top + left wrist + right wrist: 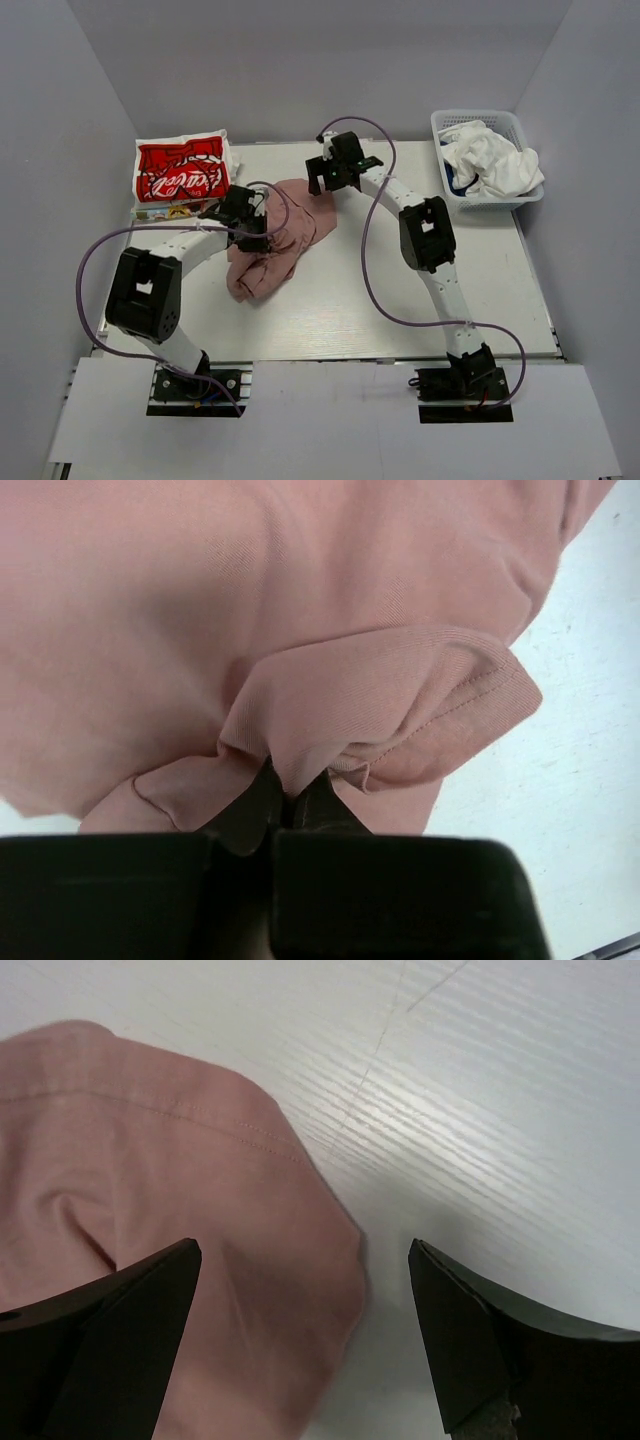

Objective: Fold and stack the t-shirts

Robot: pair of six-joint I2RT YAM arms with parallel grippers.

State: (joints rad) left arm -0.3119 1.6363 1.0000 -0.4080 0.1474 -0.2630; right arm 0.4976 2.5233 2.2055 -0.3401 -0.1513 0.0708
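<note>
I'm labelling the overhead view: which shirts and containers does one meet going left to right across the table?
red t-shirt → pink t-shirt → white mesh basket, which holds the white t-shirt

On the near side of the pink t-shirt (285, 240) the table (400, 320) is bare, so I can pass freely. Left of it my left arm (170, 238) and the folded red t-shirt (180, 172) crowd the way. Well right of it stands the basket (478, 204). At its far edge my right fingers (130, 1350) hang spread, bare table under one.

The white table (400, 300) bears a pink t-shirt (290, 240), red t-shirt (180, 172) and basket (478, 205).
</note>
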